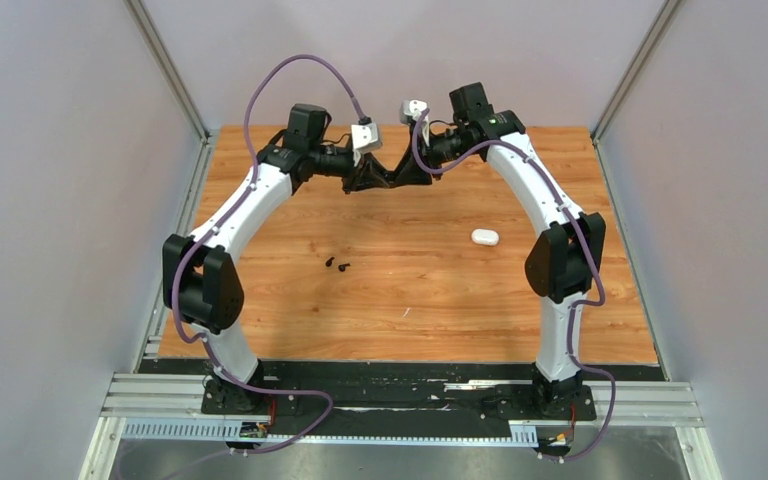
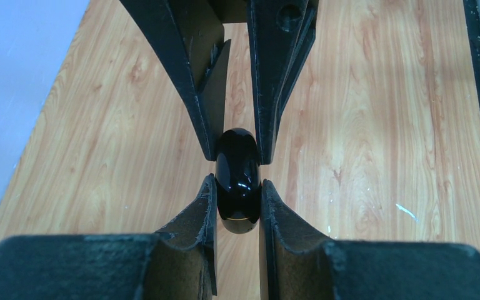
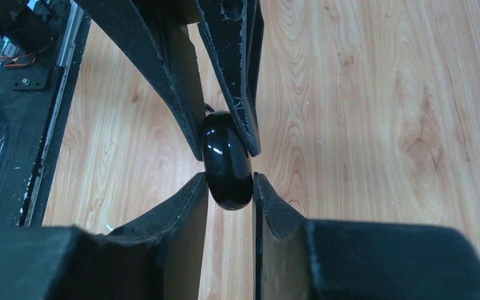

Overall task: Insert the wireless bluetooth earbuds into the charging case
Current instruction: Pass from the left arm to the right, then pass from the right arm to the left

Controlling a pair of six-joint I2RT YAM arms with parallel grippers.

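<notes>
Top view: the left gripper (image 1: 378,178) and right gripper (image 1: 408,176) meet tip to tip above the far table (image 1: 260,330). Two black earbuds (image 1: 330,263) lie mid-table, with a white case (image 1: 485,237) well to their right.

Left wrist: both finger pairs clamp a glossy black case (image 2: 238,187), or so it looks edge-on.

Right wrist: the black case sits pinched between both pairs, off the wood.
</notes>
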